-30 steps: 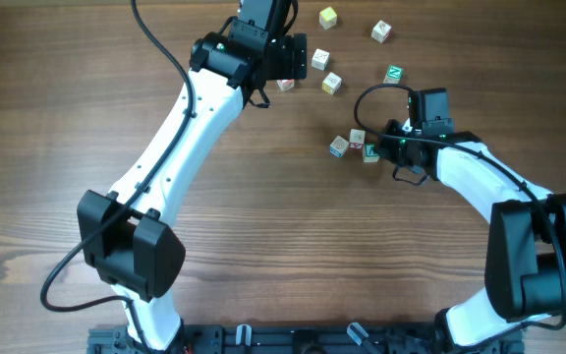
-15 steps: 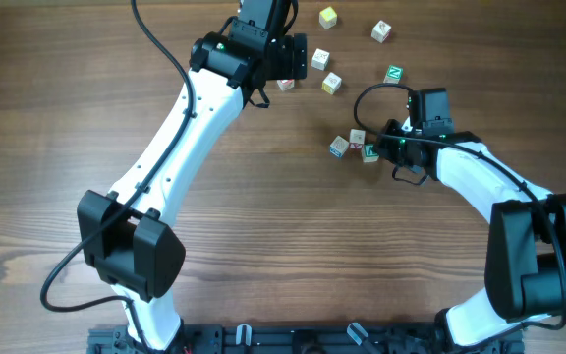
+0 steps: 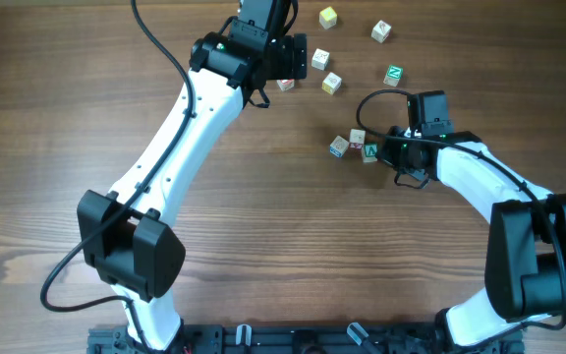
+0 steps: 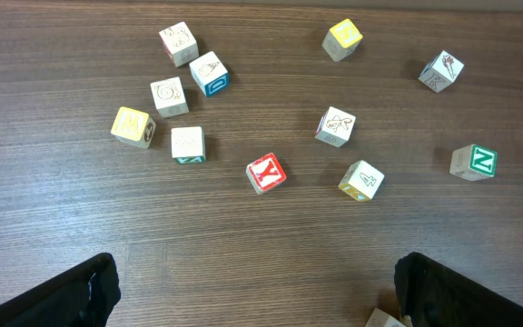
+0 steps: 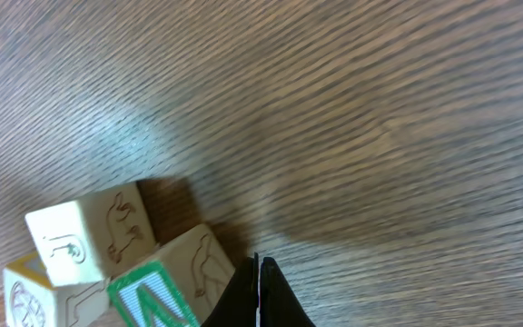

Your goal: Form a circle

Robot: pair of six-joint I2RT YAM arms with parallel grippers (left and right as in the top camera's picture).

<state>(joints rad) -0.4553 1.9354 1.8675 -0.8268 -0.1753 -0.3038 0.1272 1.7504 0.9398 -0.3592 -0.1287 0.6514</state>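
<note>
Scattered cubes lie before the wide-open left gripper [image 4: 260, 295]; closed, empty right gripper [image 5: 258, 272] has shifted slightly beside green cube [image 5: 152, 300].

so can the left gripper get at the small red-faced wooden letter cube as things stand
Probably yes: the left gripper is wide open, and the red-faced wooden cube lies ahead of it with bare table all round; its nearest neighbour, a yellow-sided cube, stands apart.
</note>
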